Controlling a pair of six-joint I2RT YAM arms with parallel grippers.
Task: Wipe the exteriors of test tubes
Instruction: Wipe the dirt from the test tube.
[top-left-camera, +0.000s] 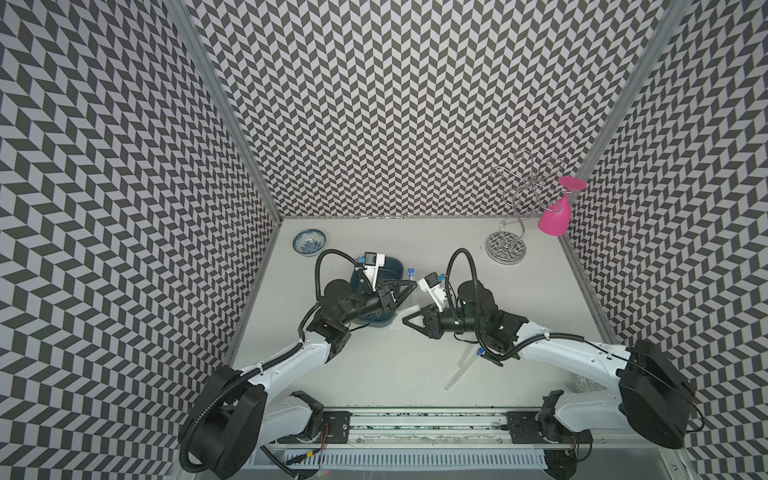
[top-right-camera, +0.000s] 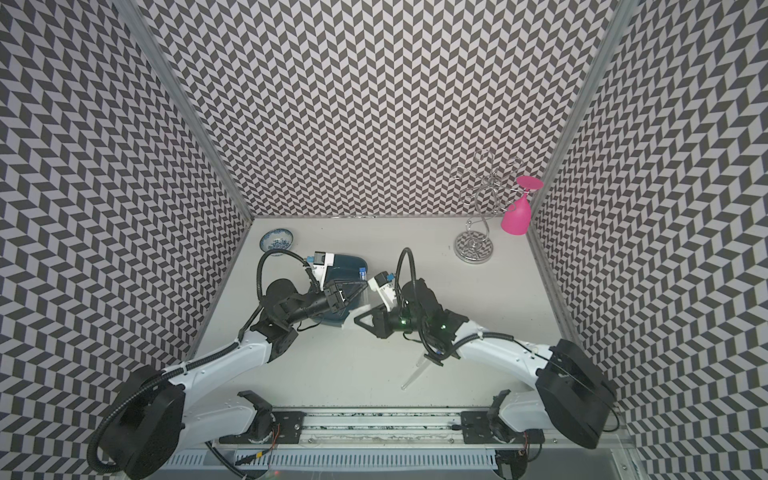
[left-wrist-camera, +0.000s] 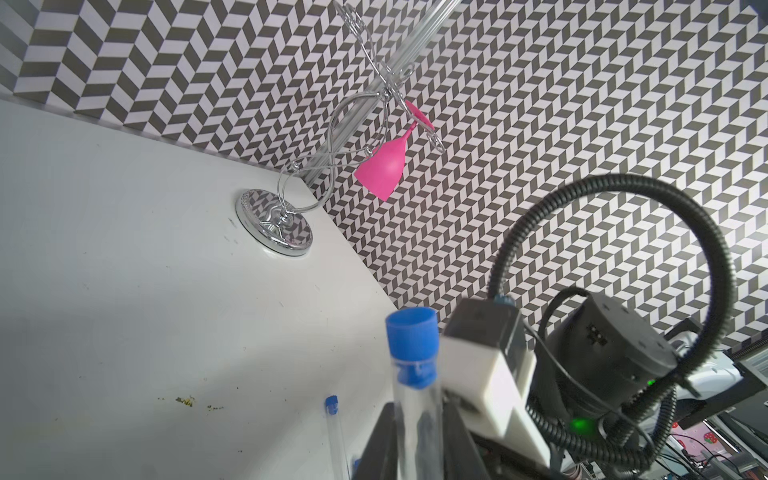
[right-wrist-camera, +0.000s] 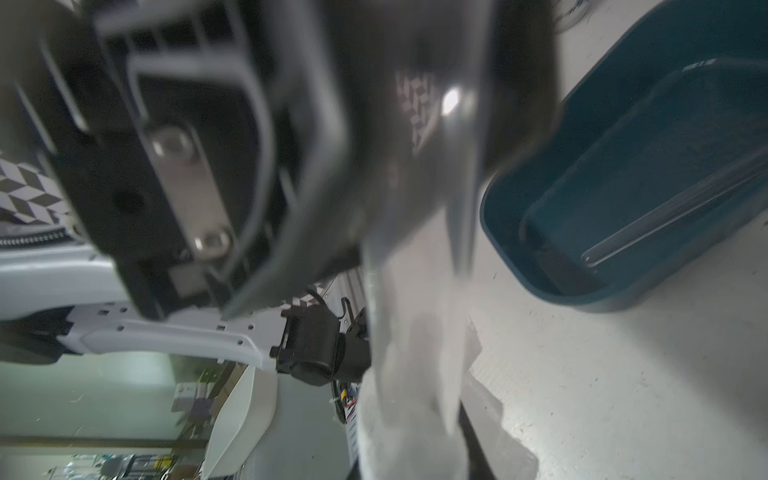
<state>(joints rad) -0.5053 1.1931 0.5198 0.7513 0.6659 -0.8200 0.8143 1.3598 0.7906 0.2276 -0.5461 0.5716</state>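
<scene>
**Wiping step under way, mid-frame**

One test tube stands roughly upright in the air at the centre of both top views, blue cap up. The left gripper is closed narrowly on its clear shaft. Just below and beside the tube's lower end, the right gripper is pinched narrowly on the white wipe, which hangs from it in a loose fold. Whether the wipe touches the glass cannot be told; the right wrist view is blurred there.

The step in hand looks like the wiping of this one tube, or the approach to it. The next move probably calls for folding the wipe around the shaft and drawing it along the length. Meanwhile the left gripper must hold firm without tilting or squeezing thin glass. The part covered by that gripper would need a regrip to be reached.

Another tube lies inside the dark blue bin, which sits under the left arm. More spare tubes, likely two, lie on the pale surface at lower centre-right, beneath the right arm.

Farther out sit a patterned bowl at the upper left of the surface and a wire stand at the upper right. A pink glass hangs from the stand.

No brand, label or readable writing shows anywhere.
</scene>
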